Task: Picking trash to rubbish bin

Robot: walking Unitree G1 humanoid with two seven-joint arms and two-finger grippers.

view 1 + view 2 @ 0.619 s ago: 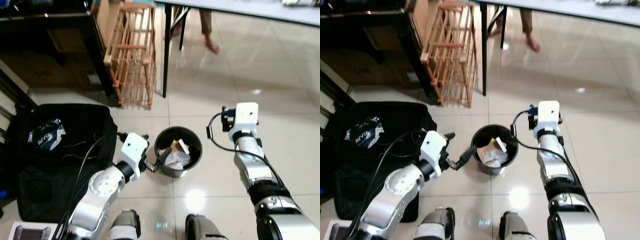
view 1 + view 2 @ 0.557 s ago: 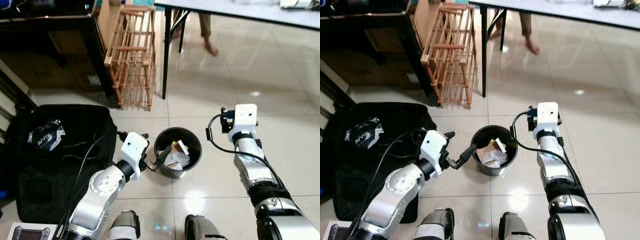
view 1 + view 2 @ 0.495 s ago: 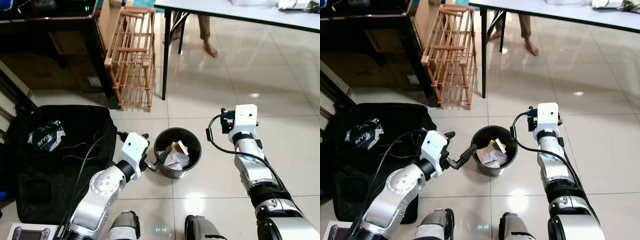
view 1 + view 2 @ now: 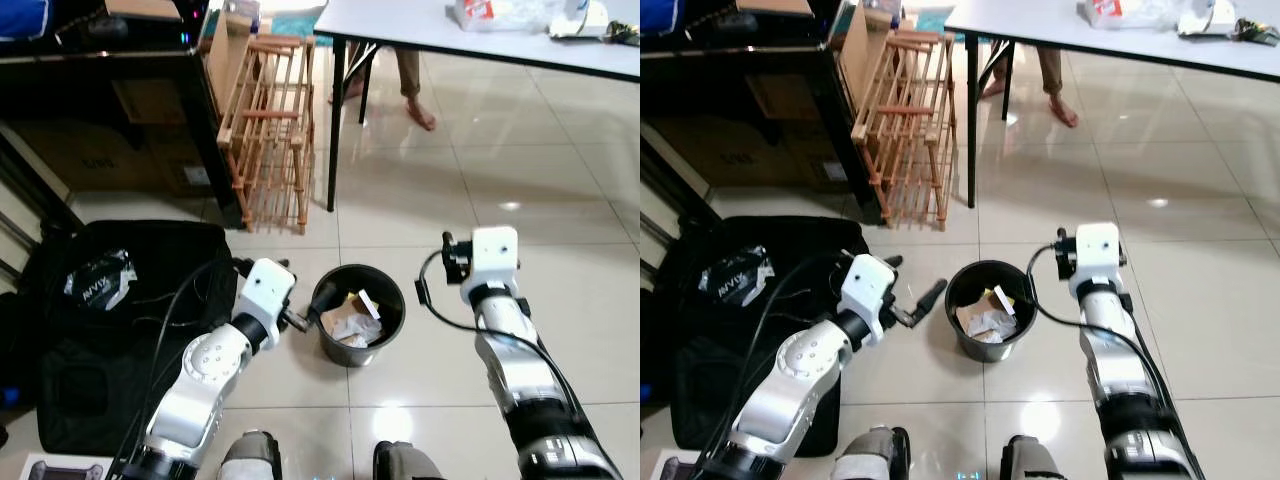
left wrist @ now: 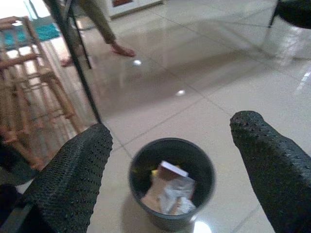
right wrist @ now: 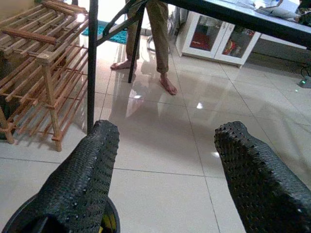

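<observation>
A round black rubbish bin stands on the tiled floor and holds crumpled paper and card trash. My left gripper is open and empty, just left of the bin, with one fingertip close to the rim. The left wrist view looks down into the bin between the two spread fingers. My right gripper is also open and empty. Its white wrist hangs to the right of the bin, high above the floor.
A wooden rack leans against a dark cabinet at the back left. Beside the left arm a black bag lies on the floor. A grey table and its black leg stand behind the bin, with a person's foot under it.
The head camera has tilted up, so more of the table top shows. Both arms and the bin keep about the same places relative to each other.
</observation>
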